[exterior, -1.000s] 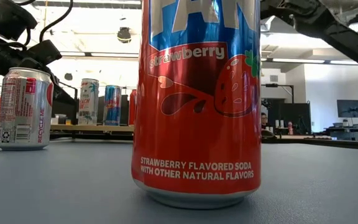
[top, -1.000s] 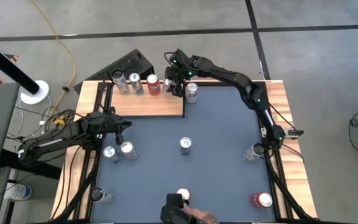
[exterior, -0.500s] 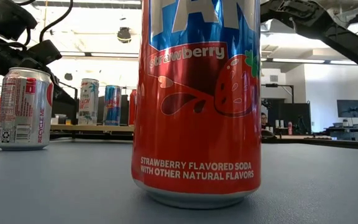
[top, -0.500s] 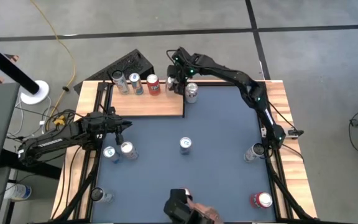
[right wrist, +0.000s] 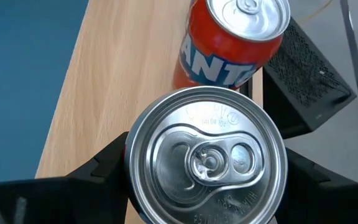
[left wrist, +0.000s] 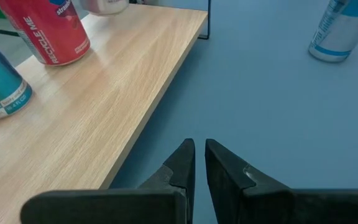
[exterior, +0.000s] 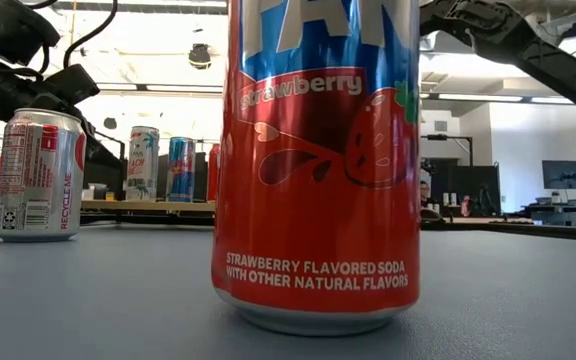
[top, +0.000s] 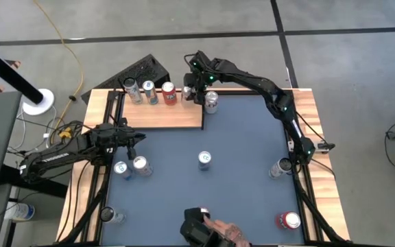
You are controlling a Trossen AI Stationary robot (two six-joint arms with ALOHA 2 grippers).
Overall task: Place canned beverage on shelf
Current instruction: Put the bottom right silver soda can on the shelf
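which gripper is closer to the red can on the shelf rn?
Right. The right gripper is beside the red can at the shelf edge, holding a silver-topped can. The left gripper, shut, sits off the shelf's near edge, farther away.

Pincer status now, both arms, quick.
Left pincer: shut, holding nothing, beside the light-brown wooden shelf board.
Right pincer: shut on a silver-topped aluminium drink can, over the shelf's end.

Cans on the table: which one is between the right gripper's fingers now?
The silver-topped can at the shelf's right end, beside the red can. The right gripper encloses only this one.
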